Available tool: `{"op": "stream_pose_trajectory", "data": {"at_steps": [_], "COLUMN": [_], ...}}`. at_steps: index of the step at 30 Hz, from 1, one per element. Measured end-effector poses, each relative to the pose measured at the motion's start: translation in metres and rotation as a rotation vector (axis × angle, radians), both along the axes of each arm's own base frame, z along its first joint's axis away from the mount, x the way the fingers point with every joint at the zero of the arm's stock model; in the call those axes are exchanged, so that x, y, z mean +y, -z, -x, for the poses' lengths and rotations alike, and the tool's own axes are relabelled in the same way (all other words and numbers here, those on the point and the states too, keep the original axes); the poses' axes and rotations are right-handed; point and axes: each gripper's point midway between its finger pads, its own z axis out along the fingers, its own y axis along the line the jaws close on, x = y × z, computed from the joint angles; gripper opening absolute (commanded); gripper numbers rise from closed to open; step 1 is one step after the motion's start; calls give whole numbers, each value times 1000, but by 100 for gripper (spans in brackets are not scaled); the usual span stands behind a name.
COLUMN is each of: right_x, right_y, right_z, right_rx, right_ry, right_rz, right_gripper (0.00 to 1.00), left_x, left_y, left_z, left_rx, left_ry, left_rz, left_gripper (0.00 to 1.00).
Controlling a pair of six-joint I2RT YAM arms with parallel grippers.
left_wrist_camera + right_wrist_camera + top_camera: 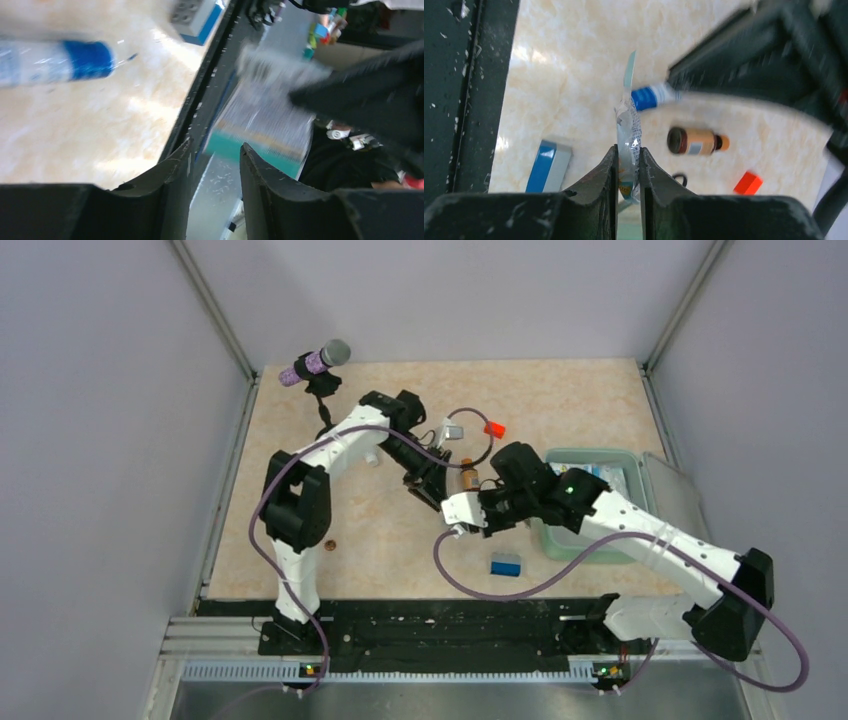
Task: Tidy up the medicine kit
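Pinching flat silvery teal-edged foil sachet (628, 122) between nearly closed fingers: right gripper (628, 152) | left gripper (215, 149): fingers parted, sachet just beyond tips | pale mint-green square plastic medicine kit (590, 453): right of both grippers, lid open

Smooth, glossy beige marbled tabletop (574, 75); shiny crinkled foil sachet (628, 132); glossy amber-brown round bottle (696, 141) beside the sachet; smooth plastic on the pale mint-green square case (590, 452).

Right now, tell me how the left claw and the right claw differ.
The left claw stands open; the right claw is shut. The right claw pinches the foil packet edge-on; the left claw holds nothing, the packet just past its tips. Both are black and meet at the packet.
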Motion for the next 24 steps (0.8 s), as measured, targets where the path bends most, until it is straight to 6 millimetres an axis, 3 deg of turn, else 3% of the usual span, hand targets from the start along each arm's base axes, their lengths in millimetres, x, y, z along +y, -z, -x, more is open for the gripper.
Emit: {"op": "stream_pose_trajectory", "data": {"at_steps": [4, 9, 13, 15, 17, 19, 22, 24], "right_x": [-47, -135, -211, -243, -262, -268, -259, -252], "right_y": [1, -7, -6, 6, 29, 53, 83, 90], "right_z": [-15, -52, -76, -83, -87, -86, -75, -69], "right_rx": [41, 113, 226, 334, 506, 673, 931, 1022], "right_ry": [182, 590, 956, 1118, 1232, 1291, 1317, 1324], "right_rz": [-21, -132, -268, -332, -378, -397, -402, -412], "right_gripper": [6, 4, 3, 6, 8, 6, 6, 6], "left_x": [36, 98, 111, 111, 112, 114, 117, 118], "left_y": [-3, -24, -40, -44, -46, -46, -45, -43], "left_z": [-28, -60, -51, -41, -34, -32, -32, -32], "left_rx": [-95, -259, -366, -394, -417, -428, -449, -459], "left_ry": [-134, -337, -369, -366, -365, -367, -374, -377], "left_rz": [-77, -146, -158, -151, -151, -158, -171, -175], "left_gripper": [45, 45, 45, 45, 45, 45, 46, 46]}}
